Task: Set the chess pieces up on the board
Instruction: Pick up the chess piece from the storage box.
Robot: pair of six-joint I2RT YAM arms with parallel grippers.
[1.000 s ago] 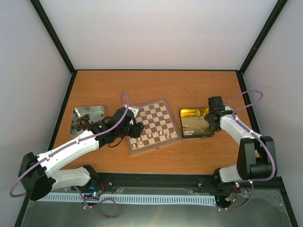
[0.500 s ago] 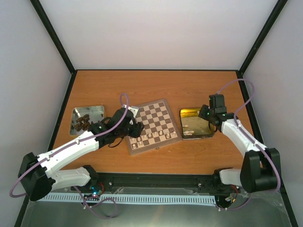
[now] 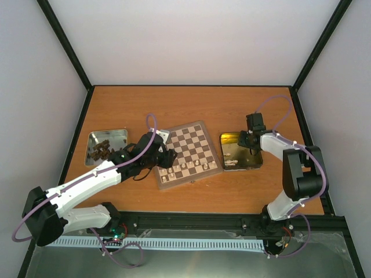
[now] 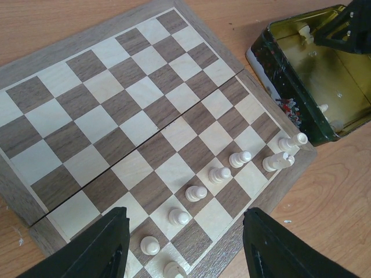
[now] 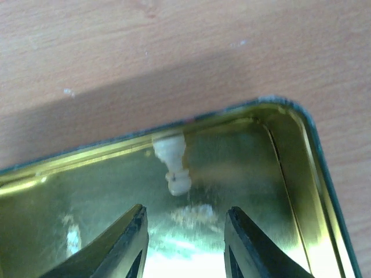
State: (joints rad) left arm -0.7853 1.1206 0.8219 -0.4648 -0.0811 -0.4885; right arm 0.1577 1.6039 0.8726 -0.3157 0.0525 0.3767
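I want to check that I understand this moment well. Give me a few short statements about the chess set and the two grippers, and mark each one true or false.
1. The left gripper and the right gripper are both open and hold nothing. True.
2. The cream pieces on the board stand along its far edge. False: they stand along the edge nearest the arms' bases.
3. A cream piece lies in the gold tin, by its wall. True.
4. The dark brown pieces stand on the board. False: they lie in the silver tray, and none shows on the board.
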